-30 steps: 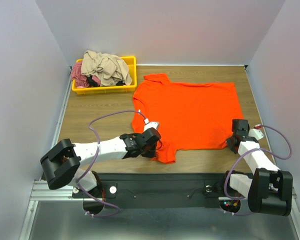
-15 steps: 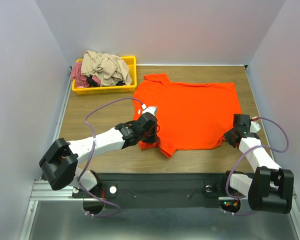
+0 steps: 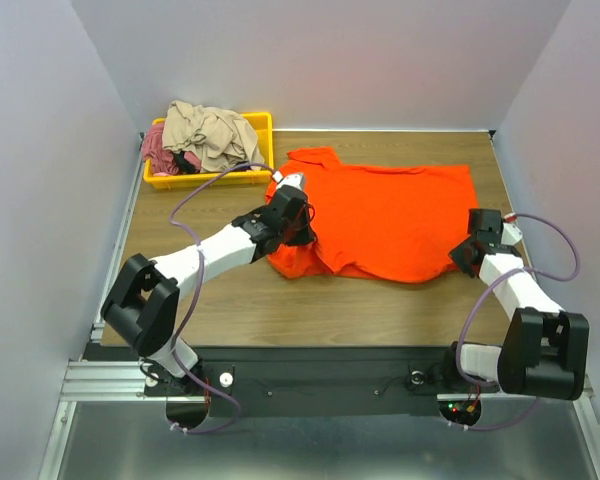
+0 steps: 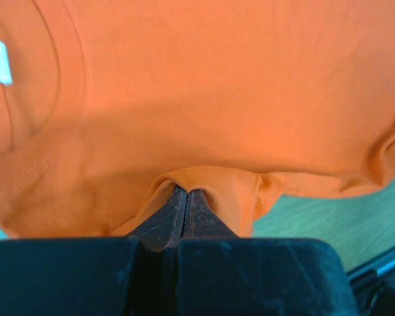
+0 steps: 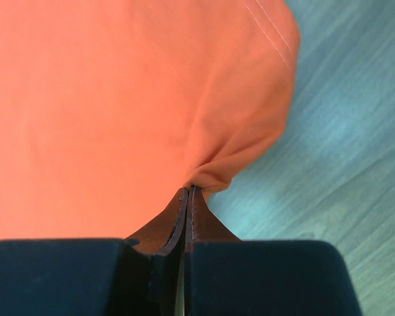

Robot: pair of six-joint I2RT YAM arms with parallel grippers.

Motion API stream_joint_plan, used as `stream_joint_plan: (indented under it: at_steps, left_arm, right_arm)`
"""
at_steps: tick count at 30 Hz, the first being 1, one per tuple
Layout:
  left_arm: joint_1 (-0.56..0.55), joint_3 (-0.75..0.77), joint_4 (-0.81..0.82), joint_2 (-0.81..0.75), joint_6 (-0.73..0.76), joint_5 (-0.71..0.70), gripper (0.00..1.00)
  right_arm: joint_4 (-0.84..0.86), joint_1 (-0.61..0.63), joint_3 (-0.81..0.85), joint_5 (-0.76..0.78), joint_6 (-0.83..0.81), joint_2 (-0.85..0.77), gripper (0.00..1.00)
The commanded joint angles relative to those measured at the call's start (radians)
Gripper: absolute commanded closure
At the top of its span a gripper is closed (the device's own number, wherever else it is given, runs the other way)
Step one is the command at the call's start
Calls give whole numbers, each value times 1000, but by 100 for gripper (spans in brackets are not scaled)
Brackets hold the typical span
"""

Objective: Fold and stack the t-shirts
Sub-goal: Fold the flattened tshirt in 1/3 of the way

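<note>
An orange t-shirt (image 3: 390, 215) lies spread on the wooden table, its near edge lifted and folded toward the back. My left gripper (image 3: 298, 228) is shut on the shirt's near left edge over the shirt's left part; the cloth (image 4: 204, 181) wraps its tips (image 4: 186, 191). My right gripper (image 3: 467, 250) is shut on the shirt's near right corner (image 5: 210, 174), pinched at its tips (image 5: 188, 191) just above the table.
A yellow bin (image 3: 210, 176) at the back left holds a heap of beige, pink and dark clothes (image 3: 210, 135). Bare wooden table (image 3: 240, 310) lies in front of the shirt. Grey walls close in on the left, back and right.
Both grippers have carried the shirt's near edge toward the back. The left one moved farther, over the shirt's left side, folding the near part up and over.
</note>
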Motion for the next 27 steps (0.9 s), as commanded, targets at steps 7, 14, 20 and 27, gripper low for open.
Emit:
stream_joint_plan:
  at_steps: [7, 14, 20, 27]
  left_arm:
    - [96, 197, 43, 117, 33, 2, 100]
    - [151, 336, 55, 251, 122, 31, 100]
    - [199, 457, 71, 363, 245, 112, 100]
    - [240, 631, 34, 507, 411, 231, 100]
  right_arm:
    - [28, -1, 155, 57, -31, 140, 100]
    - [32, -1, 247, 88, -40, 255, 100]
    - [55, -1, 305, 103, -77, 329, 100]
    - [95, -1, 318, 85, -112, 376, 100]
